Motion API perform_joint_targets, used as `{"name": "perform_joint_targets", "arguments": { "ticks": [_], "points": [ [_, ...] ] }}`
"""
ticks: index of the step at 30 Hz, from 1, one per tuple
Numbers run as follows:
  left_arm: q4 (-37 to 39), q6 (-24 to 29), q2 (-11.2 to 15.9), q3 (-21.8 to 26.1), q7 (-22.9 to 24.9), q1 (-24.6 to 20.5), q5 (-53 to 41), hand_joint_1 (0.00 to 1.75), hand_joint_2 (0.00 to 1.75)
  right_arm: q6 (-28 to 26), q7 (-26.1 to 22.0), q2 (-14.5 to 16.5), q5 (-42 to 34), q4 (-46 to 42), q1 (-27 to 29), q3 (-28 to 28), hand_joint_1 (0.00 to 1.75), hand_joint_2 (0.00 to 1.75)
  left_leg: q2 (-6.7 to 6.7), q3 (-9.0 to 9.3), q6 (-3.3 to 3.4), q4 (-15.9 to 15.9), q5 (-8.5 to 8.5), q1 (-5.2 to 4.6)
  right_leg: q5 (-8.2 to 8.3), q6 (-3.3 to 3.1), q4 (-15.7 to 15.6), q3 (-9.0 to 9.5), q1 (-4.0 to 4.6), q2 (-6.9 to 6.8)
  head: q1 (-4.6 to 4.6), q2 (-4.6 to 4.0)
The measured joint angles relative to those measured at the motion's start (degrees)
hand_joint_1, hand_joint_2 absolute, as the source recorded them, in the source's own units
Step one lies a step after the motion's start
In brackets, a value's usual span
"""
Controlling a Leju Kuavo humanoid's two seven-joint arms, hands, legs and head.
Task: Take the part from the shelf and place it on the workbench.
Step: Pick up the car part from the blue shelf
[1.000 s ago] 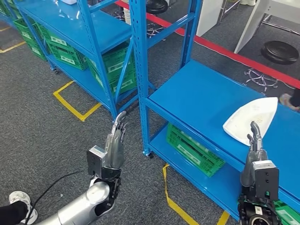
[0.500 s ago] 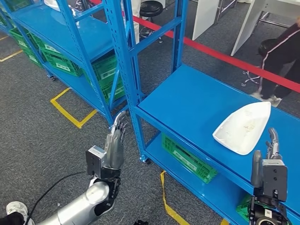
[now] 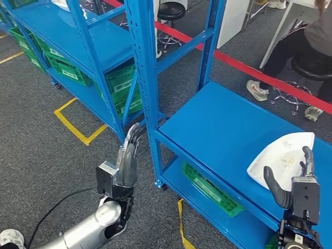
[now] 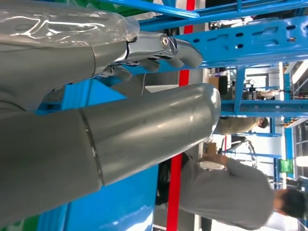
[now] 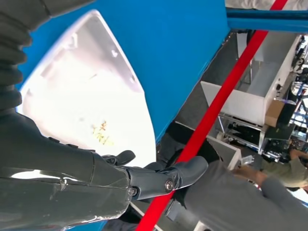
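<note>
Just one white part (image 3: 282, 158) on the near shelf

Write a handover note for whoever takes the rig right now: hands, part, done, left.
Left hand: empty, fingers straight and raised, beside the shelf post over the floor.
Right hand: open, thumb spread, at the near edge of the white part; not gripping it.
Part lies flat on the blue shelf, near its front edge.
Done: the right hand is at the part.
Left: grasp, lift off the shelf, carry to the workbench, set down.
</note>
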Motion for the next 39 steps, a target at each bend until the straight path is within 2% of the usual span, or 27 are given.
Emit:
{"name": "perform_joint_targets", "arguments": {
  "ticks": [1, 2, 3, 4, 6, 9, 11, 16, 23, 27, 39],
  "points": [
    [0.0, 0.1, 0.0, 0.0, 0.0, 0.0, 0.0, 0.00, 0.00, 0.0, 0.9, -0.1, 0.8, 0.1, 0.0, 0.0, 0.00, 1.75, -0.01, 0.72, -0.22, 0.0, -0.53, 0.01, 3.33, -0.03, -4.4, 1.15, -0.07, -0.02, 0.04, -0.01],
    [0.0, 0.2, 0.0, 0.0, 0.1, 0.0, 0.0, 0.00, 0.00, 0.1, 2.8, -0.1, 2.1, 0.3, 0.0, -0.1, 0.00, 1.75, -0.02, 1.35, -0.48, 0.0, -0.98, -0.01, 5.59, -0.12, -8.1, 2.14, 0.01, -0.05, 0.07, -0.01],
    [0.0, 0.3, 0.0, 0.0, 0.2, 0.0, 0.0, 0.00, 0.00, 0.6, 5.3, -0.3, 3.3, 0.6, -0.1, -0.2, 0.00, 1.75, -0.05, 1.67, -0.80, 0.1, -1.35, -0.04, 7.09, -0.38, -10.7, 3.08, 0.15, -0.10, 0.09, -0.01],
    [0.0, 0.4, 0.0, 0.0, 0.4, 0.1, 0.0, 0.00, 0.00, 1.4, 8.0, -0.5, 4.1, 1.0, -0.1, -0.3, 0.00, 1.75, -0.07, 1.84, -1.16, 0.1, -1.66, -0.05, 7.77, -0.74, -11.9, 3.53, 0.31, -0.12, 0.10, -0.01],
    [-0.1, 0.5, 0.0, 0.0, 0.6, 0.1, 0.0, 0.00, 0.00, 3.1, 11.4, -1.1, 4.3, 2.0, -0.2, -0.6, 0.00, 1.75, -0.14, 1.76, -1.46, 0.2, -2.04, -0.12, 7.94, -1.14, -12.0, 3.96, 0.44, -0.09, 0.06, -0.01],
    [-0.2, 0.6, 0.1, 0.0, 0.8, 0.1, 0.0, 0.00, 0.00, 4.2, 11.9, -1.7, 3.9, 3.4, -0.7, -1.0, 0.00, 1.75, -0.11, 1.74, -1.33, 0.1, -1.87, -0.18, 8.20, -0.91, -12.0, 3.77, 0.37, 0.18, -0.16, -0.01],
    [-0.2, 0.7, 0.1, 0.0, 0.8, 0.1, 0.0, 0.00, 0.00, 4.9, 12.3, -2.0, 3.8, 4.0, -1.0, -1.1, 0.00, 1.75, -0.09, 1.83, -1.38, -0.1, -1.67, -0.21, 7.97, -1.14, -12.1, 3.76, 0.35, 0.28, -0.23, -0.01],
    [-0.3, 1.1, 0.1, 0.0, 0.8, 0.0, -0.1, 0.00, 0.00, 8.6, 14.7, -2.4, 4.3, 5.9, -1.5, -1.2, 0.00, 1.75, -0.05, 2.33, -1.04, -1.3, -1.99, -0.22, 7.64, -1.63, -12.1, 3.72, 0.39, 0.30, -0.26, -0.01],
    [-0.3, 1.1, 0.1, 0.0, 0.6, 0.0, 0.1, 0.00, 0.00, 16.7, 18.3, -2.9, 4.9, 8.6, -3.6, -0.7, 0.00, 1.75, 0.01, 2.29, -1.83, -1.4, -1.71, -0.23, 7.86, -2.03, -12.1, 3.74, 0.42, 0.26, -0.23, -0.01],
    [-0.3, 1.2, 0.1, 0.0, 0.6, 0.0, 0.1, 0.00, 0.00, 18.7, 18.8, -2.9, 5.3, 9.7, -4.6, -0.2, 0.00, 1.75, 0.01, 2.28, -2.06, -1.4, -1.63, -0.30, 8.02, -2.08, -12.1, 3.77, 0.35, 0.23, -0.23, -0.01],
    [-0.3, 1.0, 0.0, 0.0, 0.1, -0.4, 0.6, 0.00, 0.00, 26.5, 20.6, -2.9, 9.4, 12.2, -9.7, 4.2, 0.00, 1.75, 0.05, 2.27, -2.07, -1.2, -1.62, -0.38, 8.11, -2.00, -12.1, 3.78, 0.28, 0.28, -0.24, -0.01]
  ]
}}
